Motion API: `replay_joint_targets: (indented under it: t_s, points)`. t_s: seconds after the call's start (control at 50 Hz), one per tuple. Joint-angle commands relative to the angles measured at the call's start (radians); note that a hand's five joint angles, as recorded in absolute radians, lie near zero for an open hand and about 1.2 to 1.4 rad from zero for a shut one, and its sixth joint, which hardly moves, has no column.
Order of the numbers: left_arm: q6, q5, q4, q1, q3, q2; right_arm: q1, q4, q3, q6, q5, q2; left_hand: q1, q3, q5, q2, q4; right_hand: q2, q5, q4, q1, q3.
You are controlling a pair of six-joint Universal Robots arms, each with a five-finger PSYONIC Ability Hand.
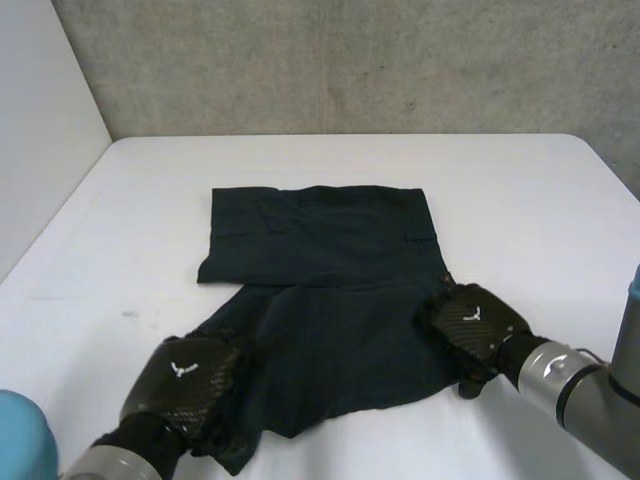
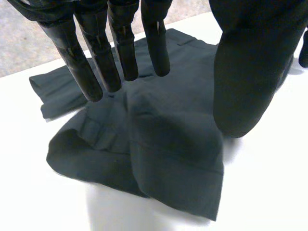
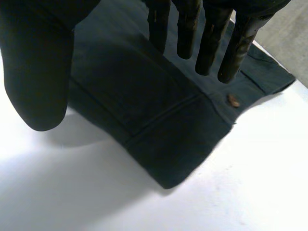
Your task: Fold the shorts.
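Note:
Dark shorts [image 1: 320, 270] lie partly folded on the white table [image 1: 530, 200], the waistband part towards the back. My left hand [image 1: 185, 382] hovers over the near left corner of the cloth. In the left wrist view its fingers [image 2: 98, 62] are straight and apart from the thumb [image 2: 245, 72], above the rumpled shorts [image 2: 163, 139], holding nothing. My right hand [image 1: 472, 325] is at the right edge of the shorts. Its fingers [image 3: 207, 43] and thumb [image 3: 36, 72] are spread over a folded edge of the shorts [image 3: 144, 96], near a small button [image 3: 234, 100].
A grey wall [image 1: 350, 60] runs behind the table and a white panel [image 1: 40, 130] stands at the left. Bare table surface surrounds the shorts on all sides, widest at the left and right.

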Motion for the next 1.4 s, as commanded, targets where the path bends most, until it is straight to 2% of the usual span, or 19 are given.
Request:
replay_joint_targets:
  t_s: [0.02, 0.2, 0.28, 0.42, 0.5, 0.56, 0.6, 0.66, 0.72, 0.8, 0.84, 0.86, 0.94, 1.02, 1.1, 1.12, 1.22, 1.3, 1.4]
  points:
    - [0.001, -0.009, 0.024, -0.022, 0.036, -0.135, -0.002, -0.053, 0.019, -0.046, -0.011, 0.016, 0.066, 0.067, 0.062, 0.066, 0.065, 0.207, 0.184, 0.19, 0.244, 0.189]
    - [0.004, -0.098, 0.137, -0.024, 0.093, -0.261, -0.001, -0.164, 0.047, -0.049, 0.021, 0.016, 0.098, 0.1, 0.095, 0.098, 0.097, 0.415, 0.392, 0.398, 0.452, 0.397]
    - [0.005, -0.141, 0.148, -0.024, 0.116, -0.315, -0.001, -0.168, 0.045, -0.047, 0.024, 0.016, 0.157, 0.158, 0.153, 0.157, 0.155, 0.606, 0.583, 0.588, 0.643, 0.588]
    - [0.005, -0.15, 0.157, -0.024, 0.139, -0.362, -0.002, -0.167, 0.039, -0.038, 0.031, 0.011, 0.356, 0.358, 0.353, 0.357, 0.355, 1.035, 1.012, 1.017, 1.071, 1.017]
    - [0.017, -0.152, 0.162, -0.02, 0.141, -0.359, -0.001, -0.164, 0.041, -0.043, 0.049, 0.01, 0.55, 0.551, 0.546, 0.55, 0.549, 1.015, 0.992, 0.997, 1.051, 0.996]
    - [0.066, -0.152, 0.165, -0.019, 0.141, -0.347, -0.001, -0.161, 0.041, -0.033, 0.072, -0.001, 0.618, 0.619, 0.614, 0.618, 0.616, 0.804, 0.781, 0.786, 0.84, 0.786]
    - [0.125, -0.15, 0.165, -0.019, 0.139, -0.315, -0.001, -0.162, 0.041, -0.033, 0.1, -0.012, 0.65, 0.651, 0.646, 0.65, 0.649, 0.542, 0.52, 0.525, 0.579, 0.524]
    - [0.178, -0.149, 0.168, -0.017, 0.133, -0.271, -0.001, -0.161, 0.038, -0.032, 0.129, -0.024, 0.697, 0.698, 0.693, 0.697, 0.696, 0.501, 0.478, 0.483, 0.537, 0.482]
    - [0.247, -0.146, 0.168, -0.016, 0.132, -0.229, -0.001, -0.162, 0.034, -0.032, 0.139, -0.024, 0.756, 0.757, 0.752, 0.756, 0.754, 0.506, 0.484, 0.489, 0.543, 0.488]
    - [0.312, -0.144, 0.166, -0.014, 0.13, -0.191, 0.002, -0.159, 0.031, -0.033, 0.146, -0.024, 0.85, 0.851, 0.846, 0.85, 0.848, 0.717, 0.695, 0.7, 0.754, 0.699]
    - [0.347, -0.143, 0.166, -0.016, 0.13, -0.166, 0.001, -0.155, 0.028, -0.037, 0.15, -0.026, 0.867, 0.868, 0.863, 0.867, 0.866, 1.016, 0.993, 0.999, 1.053, 0.998]
    - [0.359, -0.143, 0.166, -0.016, 0.13, -0.16, 0.001, -0.153, 0.027, -0.037, 0.15, -0.026, 0.867, 0.868, 0.863, 0.867, 0.866, 1.06, 1.037, 1.043, 1.097, 1.042]
    - [0.453, -0.141, 0.153, -0.016, 0.128, -0.139, -0.001, -0.139, 0.027, -0.037, 0.149, -0.047, 0.867, 0.868, 0.863, 0.867, 0.866, 1.06, 1.038, 1.043, 1.097, 1.042]
    - [0.571, -0.138, 0.116, -0.017, 0.116, -0.102, -0.001, -0.035, 0.022, -0.049, 0.146, -0.159, 0.867, 0.868, 0.863, 0.867, 0.866, 1.06, 1.038, 1.043, 1.097, 1.042]
    - [0.695, -0.133, 0.006, -0.02, 0.099, -0.079, -0.002, 0.219, -0.021, -0.087, 0.136, -0.24, 0.867, 0.868, 0.863, 0.867, 0.866, 1.06, 1.038, 1.043, 1.097, 1.042]
    - [0.73, -0.13, -0.046, -0.022, 0.092, -0.074, -0.002, 0.349, -0.044, -0.119, 0.129, -0.257, 0.867, 0.868, 0.863, 0.867, 0.866, 1.06, 1.038, 1.043, 1.097, 1.042]
    - [0.754, -0.117, -0.12, -0.017, 0.099, -0.073, -0.048, 0.644, -0.076, -0.28, 0.13, -0.273, 0.867, 0.868, 0.863, 0.867, 0.866, 1.06, 1.038, 1.043, 1.097, 1.042]
    - [0.763, -0.081, -0.116, -0.007, 0.141, -0.094, -0.073, 0.666, -0.117, -0.356, 0.133, -0.262, 0.867, 0.868, 0.863, 0.867, 0.866, 1.06, 1.038, 1.043, 1.097, 1.042]
    - [0.763, -0.043, -0.003, 0.055, 0.282, -0.226, -0.07, 0.587, -0.244, -0.23, 0.138, -0.155, 0.867, 0.868, 0.863, 0.867, 0.866, 1.06, 1.038, 1.043, 1.097, 1.042]
